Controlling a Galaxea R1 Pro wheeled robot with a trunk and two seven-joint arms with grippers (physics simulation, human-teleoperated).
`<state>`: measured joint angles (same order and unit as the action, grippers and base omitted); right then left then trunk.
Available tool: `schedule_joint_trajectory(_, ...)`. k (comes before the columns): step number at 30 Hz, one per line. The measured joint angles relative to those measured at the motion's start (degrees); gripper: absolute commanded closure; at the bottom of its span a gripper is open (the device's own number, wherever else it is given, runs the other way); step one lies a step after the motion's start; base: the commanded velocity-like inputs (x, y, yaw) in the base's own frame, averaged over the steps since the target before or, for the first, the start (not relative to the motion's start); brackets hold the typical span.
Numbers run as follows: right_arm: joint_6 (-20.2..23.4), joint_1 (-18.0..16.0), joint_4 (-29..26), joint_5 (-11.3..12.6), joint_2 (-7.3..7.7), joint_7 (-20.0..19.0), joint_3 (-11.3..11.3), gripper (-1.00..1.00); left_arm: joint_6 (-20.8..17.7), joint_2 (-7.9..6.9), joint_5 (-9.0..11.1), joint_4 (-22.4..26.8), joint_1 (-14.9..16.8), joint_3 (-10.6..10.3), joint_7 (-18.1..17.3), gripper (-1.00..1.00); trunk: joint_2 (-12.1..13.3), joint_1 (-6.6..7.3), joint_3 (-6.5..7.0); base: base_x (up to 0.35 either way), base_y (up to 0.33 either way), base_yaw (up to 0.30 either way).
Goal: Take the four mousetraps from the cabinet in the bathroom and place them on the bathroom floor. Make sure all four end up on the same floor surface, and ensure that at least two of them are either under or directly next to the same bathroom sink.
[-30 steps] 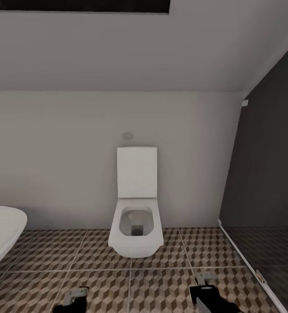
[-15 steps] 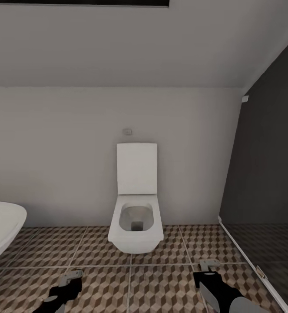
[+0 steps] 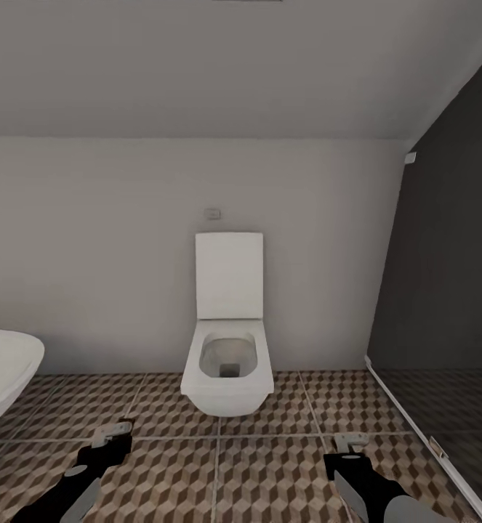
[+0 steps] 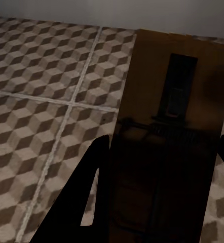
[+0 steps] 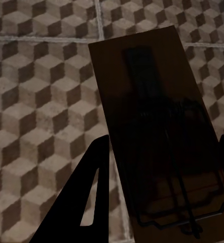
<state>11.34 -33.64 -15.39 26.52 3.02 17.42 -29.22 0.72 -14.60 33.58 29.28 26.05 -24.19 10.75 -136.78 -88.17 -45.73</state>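
Each wrist view has a mousetrap clamped between dark fingers. The left gripper is shut on a tan wooden mousetrap with dark spring wire. The right gripper is shut on a second mousetrap. Both hang above the cube-patterned bathroom floor. In the head view, the left gripper and right gripper reach forward low over the tiles, on either side of the toilet. The cabinet is out of view, and the bathroom sink is partly in view.
A white toilet with its lid raised stands against the grey wall straight ahead. A white sink rim juts in at the left. A dark glass partition with a pale floor rail closes the right side.
The whole head view has shifted, so the toilet sits slightly higher in the picture. Both arms reach further into view, the left one most, with the traps still held.
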Motion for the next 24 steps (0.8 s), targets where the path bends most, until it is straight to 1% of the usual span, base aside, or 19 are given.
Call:
schedule_joint_trajectory(5, -0.39, -0.31, -0.16, -0.02, 0.07, -0.1, 0.05, 1.0, -1.31, 0.18, -0.01, 2.6, 0.01, 0.03, -0.07, 1.0, -2.0, -1.1, -0.9, 0.0, 0.0, 0.0)
schedule_joint_trajectory(9, -0.46, -1.5, -0.17, 0.0, -0.05, -0.23, 0.02, 1.0, -3.02, 0.38, -0.03, 5.23, 0.01, -0.01, -0.06, 1.0, -3.61, -1.98, -1.61, 0.0, 0.0, 0.0)
schedule_joint_trajectory(16, -0.62, -2.03, -0.46, 0.05, -0.43, -0.59, 0.0, 1.0, -3.8, 0.34, -0.06, 7.46, 0.01, -0.11, -0.1, 1.0, -6.41, -3.51, -2.87, 0.0, 0.0, 0.0)
schedule_joint_trajectory(22, -1.03, -2.1, -0.61, 0.0, -0.56, -0.71, -0.01, 1.0, -3.92, 0.36, -0.06, 7.33, 0.01, -0.15, -0.17, 1.0, -6.5, -3.68, -4.2, 0.0, 0.0, 0.0)
schedule_joint_trajectory(24, -2.09, -2.1, -0.65, 0.01, -0.5, -0.73, -0.01, 1.0, -3.94, 0.39, -0.03, 7.06, 0.01, -0.17, -0.2, 1.0, -6.53, -3.73, -4.64, 0.0, 0.0, 0.0)
